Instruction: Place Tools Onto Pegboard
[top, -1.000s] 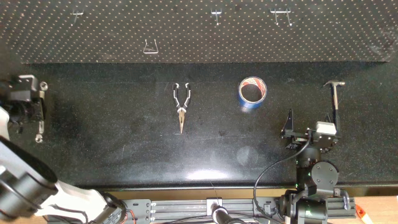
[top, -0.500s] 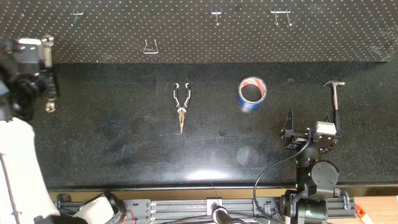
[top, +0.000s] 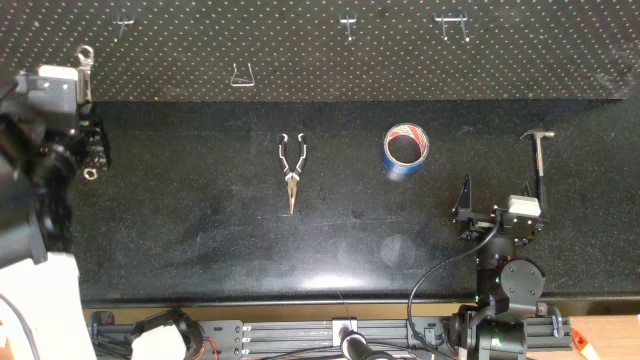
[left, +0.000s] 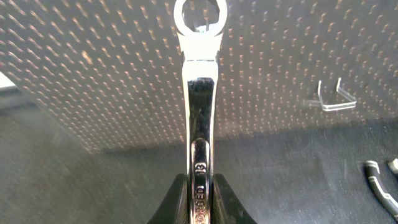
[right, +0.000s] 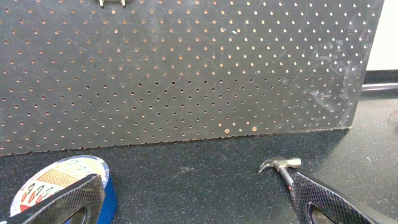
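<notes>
The left gripper (left: 199, 194) is clamped on the shank of a steel wrench (left: 199, 118). The wrench stands upright across the gripper's line, with its ring end (left: 200, 15) raised in front of the pegboard (top: 300, 45). In the top view this sits at the 9 o'clock side of the scene, with the ring end over the board's lower rows. A wire hook (top: 122, 25) lies at about 1 o'clock from it. Whether the ring touches the board is hard to judge from these angles; it looks just in front of it.

On the black worktop (top: 200, 230), needle-nose pliers (top: 291, 172) lie near the middle, tips pointing to 6 o'clock. A roll of tape (top: 405, 148) lies at 3 o'clock from them, well apart. A hammer (top: 538, 150) lies farther out at 3 o'clock, with its head toward the pegboard.

The right gripper (right: 194, 186) hangs low at 5 o'clock in the top view, between the tape and the hammer. Its jaws are spread wide and hold nothing.

Other hooks (top: 241, 76) (top: 347, 22) (top: 452, 25) sit on the board.
</notes>
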